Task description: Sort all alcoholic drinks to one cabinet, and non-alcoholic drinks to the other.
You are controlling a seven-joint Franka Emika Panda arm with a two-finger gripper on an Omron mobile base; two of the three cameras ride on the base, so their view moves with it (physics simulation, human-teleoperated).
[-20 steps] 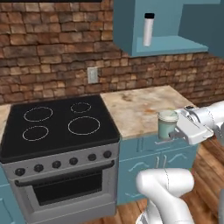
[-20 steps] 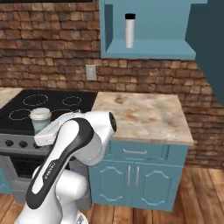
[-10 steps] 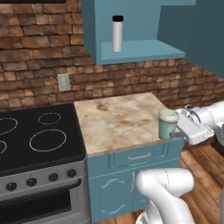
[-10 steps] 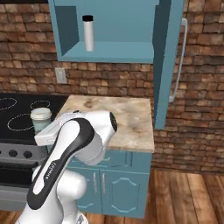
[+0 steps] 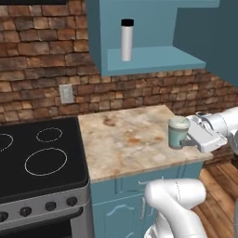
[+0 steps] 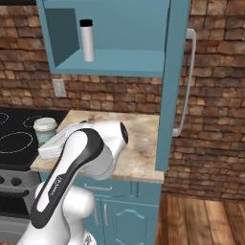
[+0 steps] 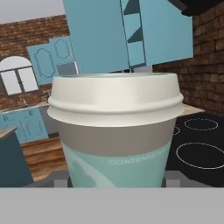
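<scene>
Left base view: small pale lidded cup with a greenish band upright, clamped in the gripper above the right edge of the mottled beige stone counter. Tall straight white cylinder flask with a black cap stands on the open teal cabinet's shelf.

Right base view: cup beside the black glass stove; cabinet door stands open.

Hand view: ribbed matte lid, tan sleeve, cup between the fingers.
</scene>
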